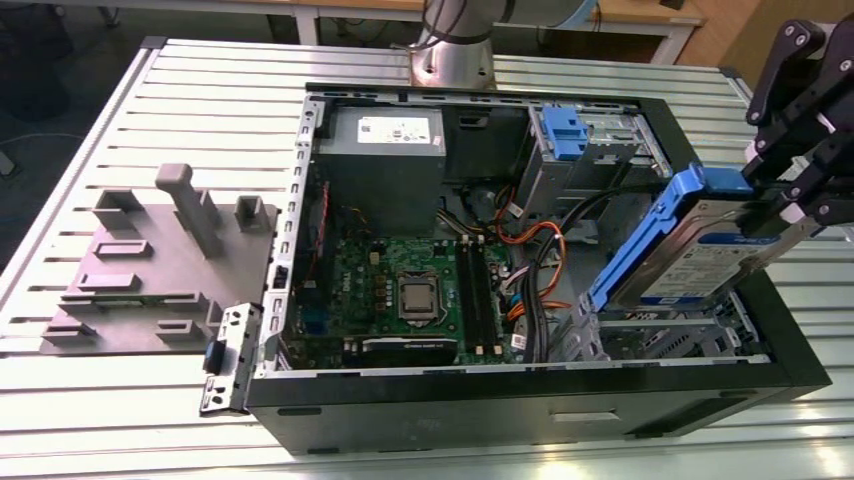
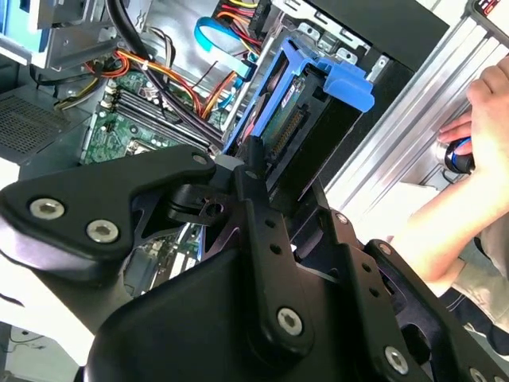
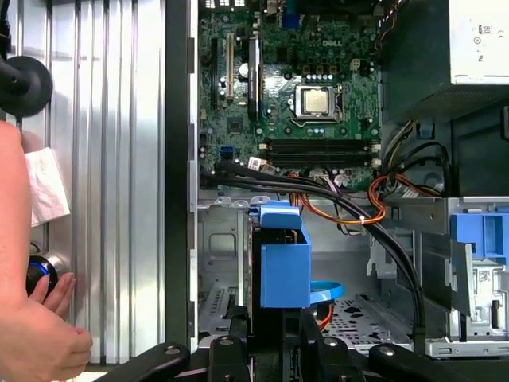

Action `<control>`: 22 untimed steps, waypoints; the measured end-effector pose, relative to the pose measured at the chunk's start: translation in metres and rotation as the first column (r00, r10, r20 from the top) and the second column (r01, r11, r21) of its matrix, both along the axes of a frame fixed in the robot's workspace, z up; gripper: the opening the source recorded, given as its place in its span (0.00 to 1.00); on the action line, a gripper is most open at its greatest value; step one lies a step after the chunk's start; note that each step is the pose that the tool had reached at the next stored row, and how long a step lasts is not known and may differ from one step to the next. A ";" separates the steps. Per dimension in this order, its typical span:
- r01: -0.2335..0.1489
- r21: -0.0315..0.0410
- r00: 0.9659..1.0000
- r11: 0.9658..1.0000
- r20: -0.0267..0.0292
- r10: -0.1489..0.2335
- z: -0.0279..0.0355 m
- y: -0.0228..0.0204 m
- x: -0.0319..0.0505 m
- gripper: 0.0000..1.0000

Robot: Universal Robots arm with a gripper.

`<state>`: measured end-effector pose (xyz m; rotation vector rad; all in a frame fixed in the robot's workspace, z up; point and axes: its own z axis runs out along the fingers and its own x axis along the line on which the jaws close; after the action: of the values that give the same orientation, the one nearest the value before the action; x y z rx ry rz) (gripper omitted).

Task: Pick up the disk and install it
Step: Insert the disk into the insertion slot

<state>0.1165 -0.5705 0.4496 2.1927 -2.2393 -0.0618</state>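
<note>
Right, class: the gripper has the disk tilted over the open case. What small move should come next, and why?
Probably lower the disk a little towards the metal bay beneath it: the gripper holds it tilted above that bay, not yet seated, with cables close beside.

Open computer case (image 1: 507, 405) on slatted table (image 1: 107, 420); green motherboard (image 1: 387, 265) inside; grey fixture block (image 1: 134, 270) beside it.
</note>
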 end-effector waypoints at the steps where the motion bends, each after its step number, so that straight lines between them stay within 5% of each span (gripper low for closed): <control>1: 0.000 0.000 1.000 1.000 0.000 0.000 -0.0015 -0.0001 0.0001 0.35; 16: 0.000 0.000 1.000 1.000 0.000 0.000 -0.0263 -0.0020 0.0002 0.35; 22: 0.000 0.000 1.000 1.000 0.000 0.000 -0.0272 -0.0021 0.0002 0.35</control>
<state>0.1167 -0.5726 0.4225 2.1928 -2.2391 -0.0617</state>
